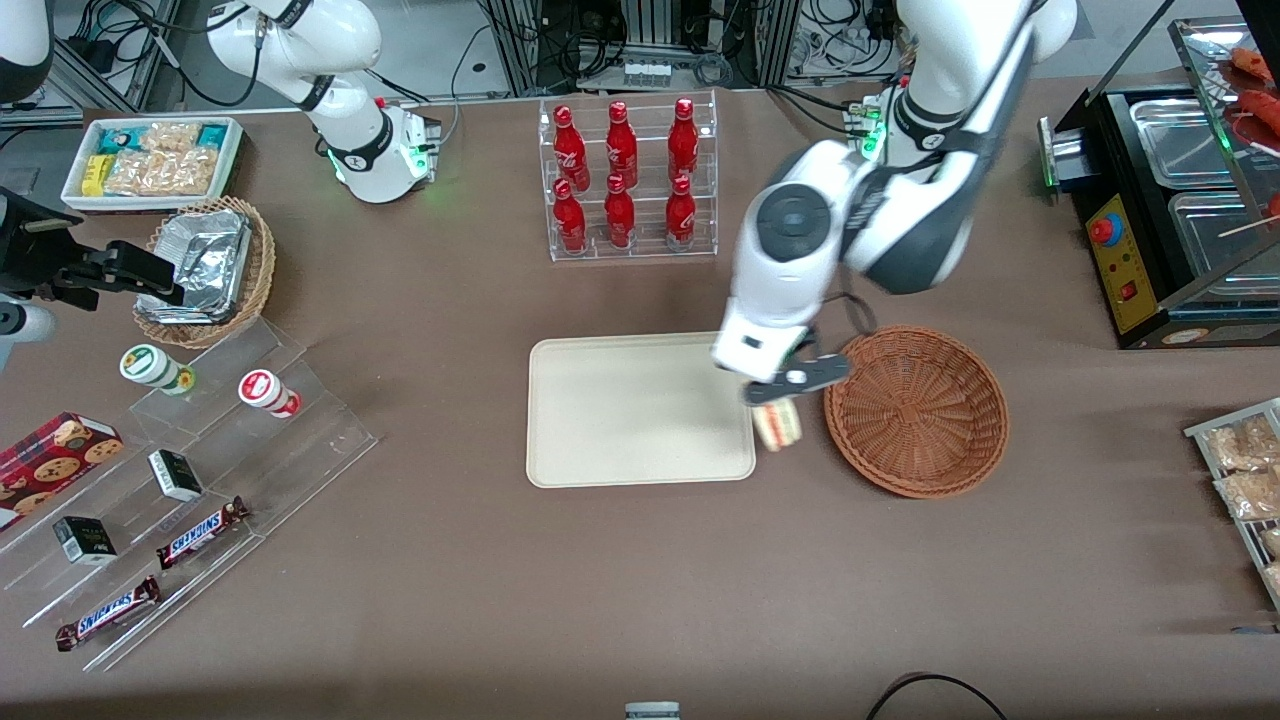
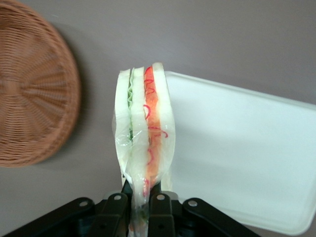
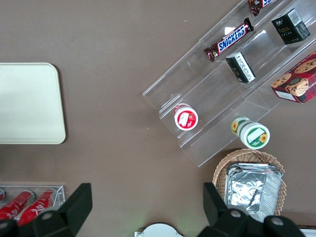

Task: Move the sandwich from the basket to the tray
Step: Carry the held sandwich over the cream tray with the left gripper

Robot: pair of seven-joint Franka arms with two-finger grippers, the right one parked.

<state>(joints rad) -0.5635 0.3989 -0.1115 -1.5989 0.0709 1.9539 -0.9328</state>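
Brown tabletop filled the front view, with the tray (image 1: 620, 415) at centre frame and the basket (image 1: 916, 410) to its right. Gripper (image 1: 787, 392) hung between them, over the tray's right edge, fingers (image 2: 159, 207) clamped on the sandwich (image 1: 779, 424), which hung edge-down clear of the basket

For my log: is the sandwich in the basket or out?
Out. The gripper holds the sandwich at the tray edge; the basket is empty.
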